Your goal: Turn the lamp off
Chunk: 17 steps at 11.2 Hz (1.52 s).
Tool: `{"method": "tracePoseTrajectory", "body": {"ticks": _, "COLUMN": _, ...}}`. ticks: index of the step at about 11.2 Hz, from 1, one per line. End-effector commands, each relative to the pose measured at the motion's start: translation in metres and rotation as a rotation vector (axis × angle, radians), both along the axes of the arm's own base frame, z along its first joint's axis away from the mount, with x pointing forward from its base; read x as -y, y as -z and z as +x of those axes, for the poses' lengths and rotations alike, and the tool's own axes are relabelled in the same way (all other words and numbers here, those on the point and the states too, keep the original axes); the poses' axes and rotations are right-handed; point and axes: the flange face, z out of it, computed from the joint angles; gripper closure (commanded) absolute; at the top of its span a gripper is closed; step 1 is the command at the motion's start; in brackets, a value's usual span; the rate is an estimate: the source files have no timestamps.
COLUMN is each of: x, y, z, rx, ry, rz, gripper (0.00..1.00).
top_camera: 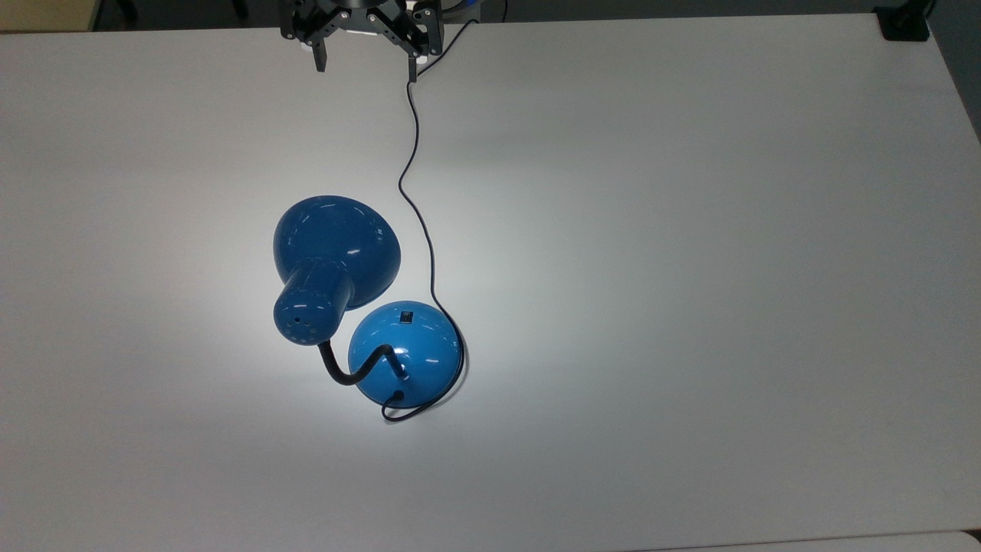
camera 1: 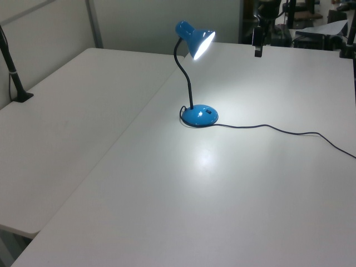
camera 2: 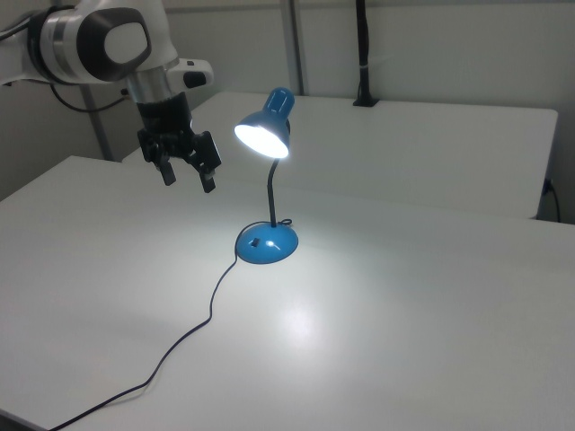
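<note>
Lit lamp (camera 2: 267,243), open claw (camera 2: 188,178) apart

We see the lamp (top_camera: 360,307) in glossy blue, its shade (camera 2: 266,128) glowing white inside. Its gooseneck (top_camera: 354,371), switch (top_camera: 405,315) and cord (top_camera: 418,207) are black. The table (top_camera: 690,268) is plain white with a brighter patch under the shade. The gripper (camera 2: 189,178) is black, on a white and grey arm (camera 2: 99,40).
</note>
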Motion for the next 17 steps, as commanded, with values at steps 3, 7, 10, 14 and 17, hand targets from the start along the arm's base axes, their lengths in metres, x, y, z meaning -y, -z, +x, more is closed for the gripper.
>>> {"method": "tracePoseTrajectory", "body": {"ticks": 3, "x": -0.0015, "y": 0.0017, "z": -0.0043, "rx": -0.024, "ry": -0.019, "rz": 0.016, "gripper": 0.00}}
{"method": "tracePoseTrajectory", "body": {"ticks": 7, "x": -0.0015, "y": 0.0026, "z": -0.0039, "rx": -0.025, "ry": -0.021, "rz": 0.016, "gripper": 0.00}}
{"method": "tracePoseTrajectory", "body": {"ticks": 10, "x": -0.0023, "y": 0.0027, "z": -0.0041, "rx": -0.027, "ry": -0.022, "rz": 0.016, "gripper": 0.00}}
{"method": "tracePoseTrajectory", "body": {"ticks": 14, "x": -0.0023, "y": 0.0029, "z": -0.0042, "rx": -0.030, "ry": -0.051, "rz": 0.016, "gripper": 0.48}}
{"method": "tracePoseTrajectory", "body": {"ticks": 17, "x": -0.0023, "y": 0.0036, "z": -0.0044, "rx": -0.032, "ry": -0.057, "rz": 0.016, "gripper": 1.00}}
